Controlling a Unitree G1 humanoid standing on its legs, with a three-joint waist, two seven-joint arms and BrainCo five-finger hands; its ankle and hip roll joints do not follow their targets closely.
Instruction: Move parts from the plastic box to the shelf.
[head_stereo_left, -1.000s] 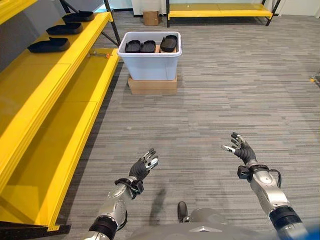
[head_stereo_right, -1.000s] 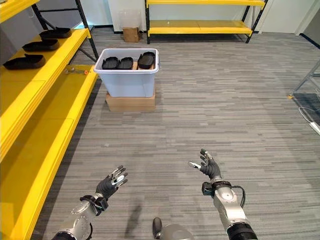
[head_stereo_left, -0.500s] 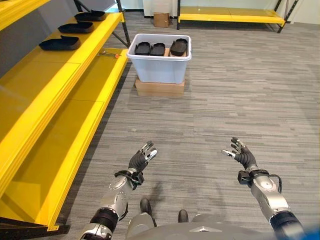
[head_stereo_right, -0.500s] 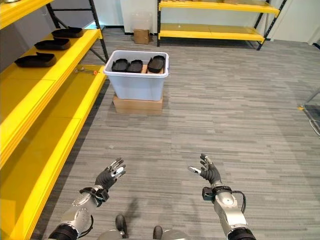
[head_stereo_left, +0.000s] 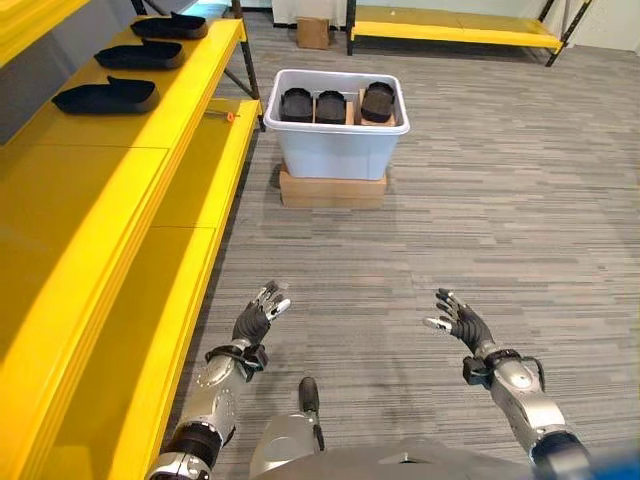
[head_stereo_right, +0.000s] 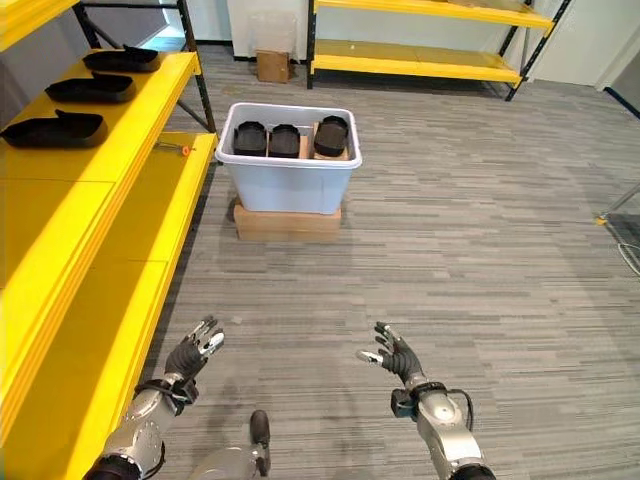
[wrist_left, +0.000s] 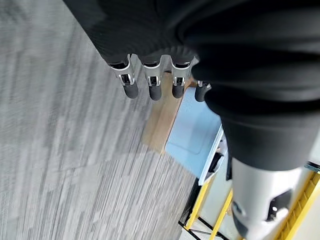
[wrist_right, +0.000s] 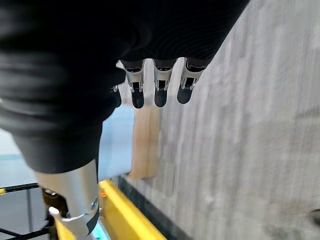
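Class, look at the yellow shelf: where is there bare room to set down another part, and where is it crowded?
The yellow shelf is bare from the nearest black part toward the robot. Its far end is crowded, with three black parts in a row. The lower tier beside the plastic box is also bare, except for a small tool.

Both hands lower in view: left hand (head_stereo_left: 254, 318), right hand (head_stereo_left: 459, 320). Plastic box (head_stereo_left: 340, 140) shifted right, camera moved.
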